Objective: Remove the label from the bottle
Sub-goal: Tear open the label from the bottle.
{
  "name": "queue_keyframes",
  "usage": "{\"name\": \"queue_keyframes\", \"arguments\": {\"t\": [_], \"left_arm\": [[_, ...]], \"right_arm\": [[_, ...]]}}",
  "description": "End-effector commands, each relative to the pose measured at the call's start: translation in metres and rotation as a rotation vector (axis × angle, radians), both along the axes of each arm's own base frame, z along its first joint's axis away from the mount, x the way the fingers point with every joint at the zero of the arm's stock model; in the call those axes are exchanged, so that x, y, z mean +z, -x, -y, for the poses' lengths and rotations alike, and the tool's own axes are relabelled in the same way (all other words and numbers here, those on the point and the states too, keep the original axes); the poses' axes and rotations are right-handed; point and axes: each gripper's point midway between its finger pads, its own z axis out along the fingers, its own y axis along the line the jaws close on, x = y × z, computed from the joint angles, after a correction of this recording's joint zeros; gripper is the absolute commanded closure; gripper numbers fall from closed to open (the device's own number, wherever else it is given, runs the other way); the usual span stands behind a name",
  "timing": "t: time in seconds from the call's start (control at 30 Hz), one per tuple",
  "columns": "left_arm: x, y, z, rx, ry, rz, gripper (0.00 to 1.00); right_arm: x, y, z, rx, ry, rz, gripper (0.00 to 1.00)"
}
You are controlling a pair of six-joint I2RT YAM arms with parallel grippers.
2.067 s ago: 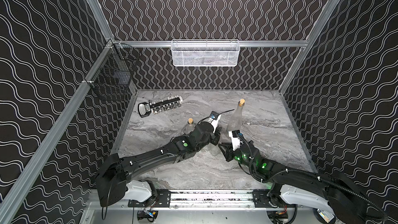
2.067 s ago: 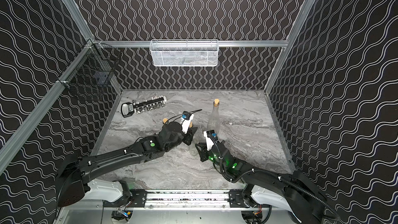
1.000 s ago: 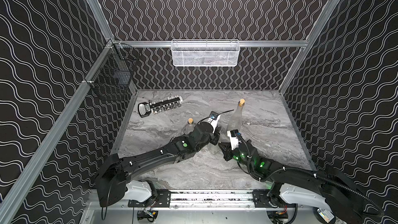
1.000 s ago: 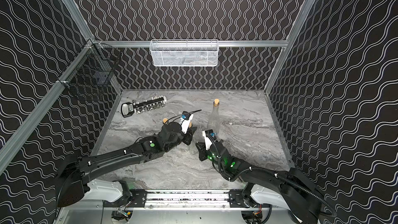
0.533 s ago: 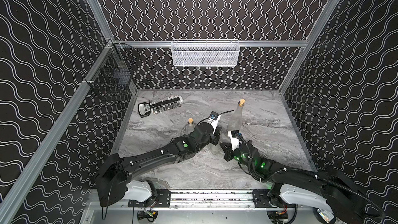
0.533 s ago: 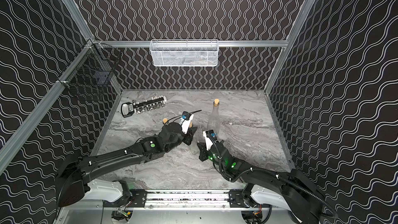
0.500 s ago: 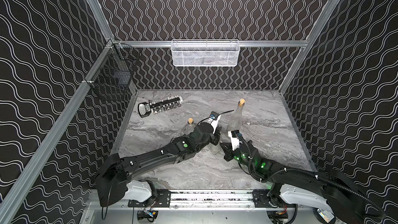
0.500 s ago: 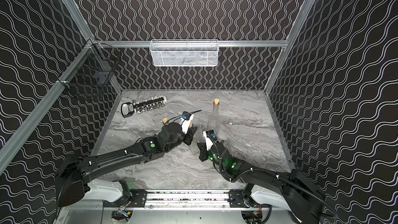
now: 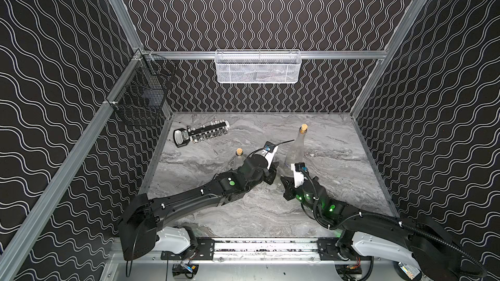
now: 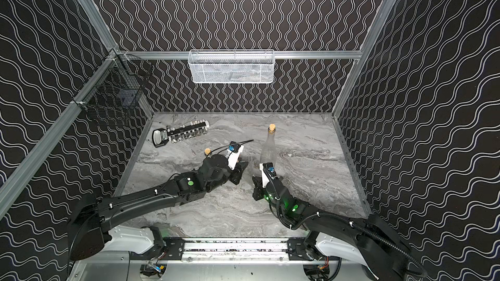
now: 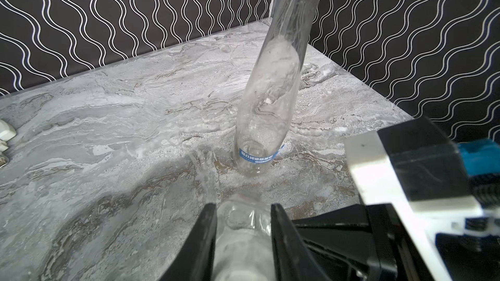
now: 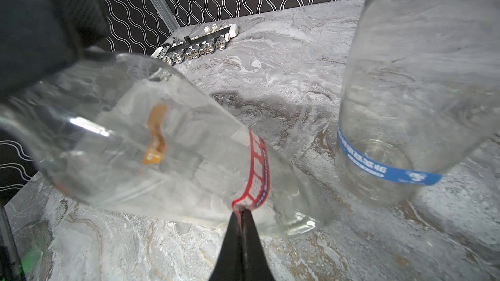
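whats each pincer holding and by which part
Left pincer clamps the tilted bottle around its upper body; right pincer pinches the edge of its red label.

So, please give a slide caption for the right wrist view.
Right gripper pinches red label on tilted bottle; blue-banded bottle beside.

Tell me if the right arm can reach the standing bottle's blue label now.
Likely yes: the blue label lies close, unblocked, but the right gripper is shut on the red label.
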Motion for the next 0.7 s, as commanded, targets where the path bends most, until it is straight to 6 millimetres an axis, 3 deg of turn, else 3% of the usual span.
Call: {"name": "queue_keyframes", "arguments": {"t": [0.0,0.43,0.67], "left_arm": [[-0.009,0.005,-0.005,-0.017,-0.065,-0.020,1.00],[0.018,-0.002,-0.009,-0.008,-0.129,0.058,1.00],[0.021,-0.003,-0.012,-0.011,-0.164,0.068,1.00]], "right_arm": [[0.012,-0.005,0.002,-0.030,-0.028,0.042,1.00],[0.011,0.009,-0.012,0.095,-0.043,0.046,1.00],[0.007,0.011,-0.011,0.100,-0.047,0.037,1.00]]}}
